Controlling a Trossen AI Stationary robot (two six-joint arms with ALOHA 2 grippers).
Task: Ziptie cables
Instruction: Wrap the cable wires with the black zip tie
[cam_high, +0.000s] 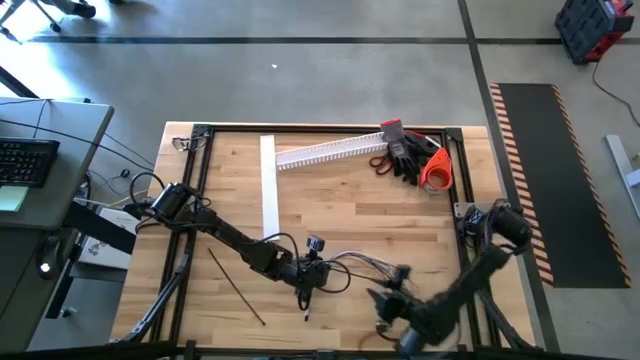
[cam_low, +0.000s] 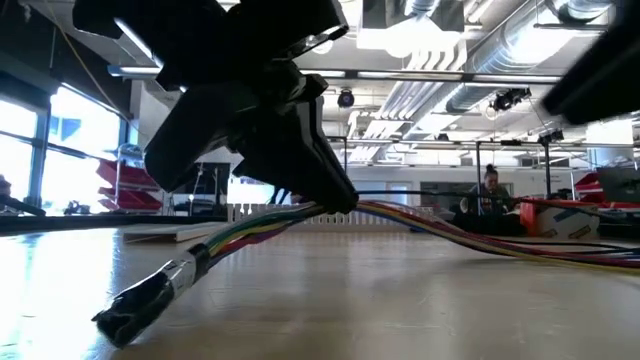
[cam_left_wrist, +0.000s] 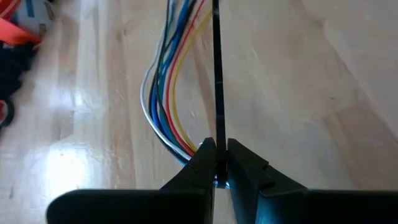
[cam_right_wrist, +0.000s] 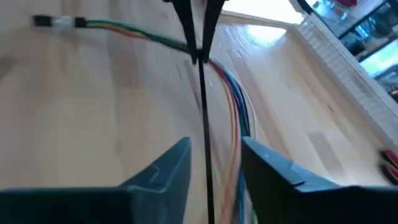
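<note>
The cables (cam_high: 350, 265), a bundle of coloured wires, lie on the table's near middle, and their taped end (cam_low: 140, 300) rests on the wood. My left gripper (cam_high: 310, 272) stands over the bundle, shut on a thin black ziptie (cam_left_wrist: 216, 74). This ziptie runs on toward my right gripper (cam_right_wrist: 214, 149), which is open. The strip passes through the right gripper's gap with neither finger on it. The wires (cam_left_wrist: 165, 106) pass close under the left fingertips; whether they touch, I cannot tell. A second ziptie (cam_high: 235, 285) lies flat on the near left. My left gripper pinches the ziptie (cam_left_wrist: 217, 144) between its two fingertips, slanting down from the table's left. The strip runs straight on from the fingertips, along the way they point. It stays clear of the wood beside the wires.
A white slotted channel (cam_high: 330, 152) and a flat white strip (cam_high: 268, 185) lie at the far middle. Dark gloves and red and orange tools (cam_high: 410, 158) sit at the far right. A person (cam_low: 490, 195) sits in the room beyond.
</note>
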